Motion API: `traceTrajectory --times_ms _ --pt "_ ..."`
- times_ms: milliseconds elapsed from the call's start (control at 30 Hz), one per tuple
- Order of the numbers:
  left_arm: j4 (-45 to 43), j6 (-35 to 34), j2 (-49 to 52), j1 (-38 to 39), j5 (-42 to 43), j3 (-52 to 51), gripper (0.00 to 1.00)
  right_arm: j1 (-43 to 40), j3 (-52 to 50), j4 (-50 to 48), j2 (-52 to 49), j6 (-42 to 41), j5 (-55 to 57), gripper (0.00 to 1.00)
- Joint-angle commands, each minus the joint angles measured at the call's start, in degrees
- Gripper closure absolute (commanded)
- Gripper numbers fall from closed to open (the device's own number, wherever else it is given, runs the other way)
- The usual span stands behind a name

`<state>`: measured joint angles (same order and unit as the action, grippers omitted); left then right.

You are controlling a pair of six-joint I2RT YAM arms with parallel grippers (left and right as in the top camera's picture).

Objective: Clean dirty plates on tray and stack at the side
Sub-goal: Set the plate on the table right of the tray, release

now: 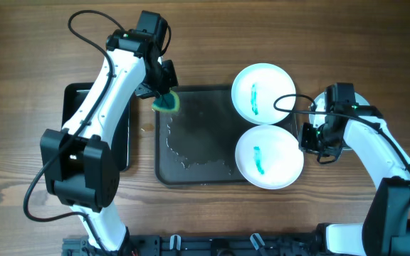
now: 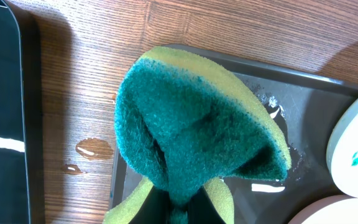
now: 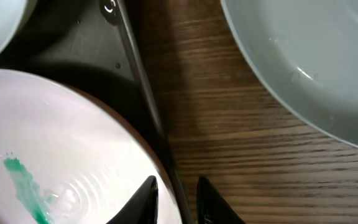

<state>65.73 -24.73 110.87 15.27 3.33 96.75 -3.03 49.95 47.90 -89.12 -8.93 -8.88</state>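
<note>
– Plate one lies at the far right corner of the dark tray, white, with a green smear across its middle.
– And plate two is just beside it on the near side, touching or nearly so. It has its own green streak, and its right edge hangs out past the tray's rim.
– Over to the left gripper: its jaws are clamped on a sponge, which is bunched up with the green scouring face outward and yellow at the edges.
– That sponge hangs over the tray's far left corner, well apart from both plates. Water glistens on the tray floor, and droplets sit on the wooden surface just off the corner.
– Now the right gripper is at plate two's right edge, jaws only slightly parted.
– The plate's edge and the tray rim run between them, but whether they pinch anything can't be told.
– A third plate rests on the surface just right of the tray.
– A black open bin lies left of the tray, under the left arm.
</note>
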Motion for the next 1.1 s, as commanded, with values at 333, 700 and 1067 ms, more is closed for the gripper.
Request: traceTrajectory --times_ms 333,700,1067 --pt "-0.37 0.48 -1.22 0.0 0.7 0.98 0.96 2.27 -1.05 1.62 2.38 -0.22 -1.01 0.96" --pt "-0.81 0.48 -1.22 0.0 0.7 0.98 0.96 26.45 0.35 -11.19 4.22 -31.95 -7.89 0.96" --pt "-0.79 0.48 -1.2 0.0 0.7 0.98 0.96 31.12 0.74 -27.15 -8.92 -37.55 -7.54 0.79"
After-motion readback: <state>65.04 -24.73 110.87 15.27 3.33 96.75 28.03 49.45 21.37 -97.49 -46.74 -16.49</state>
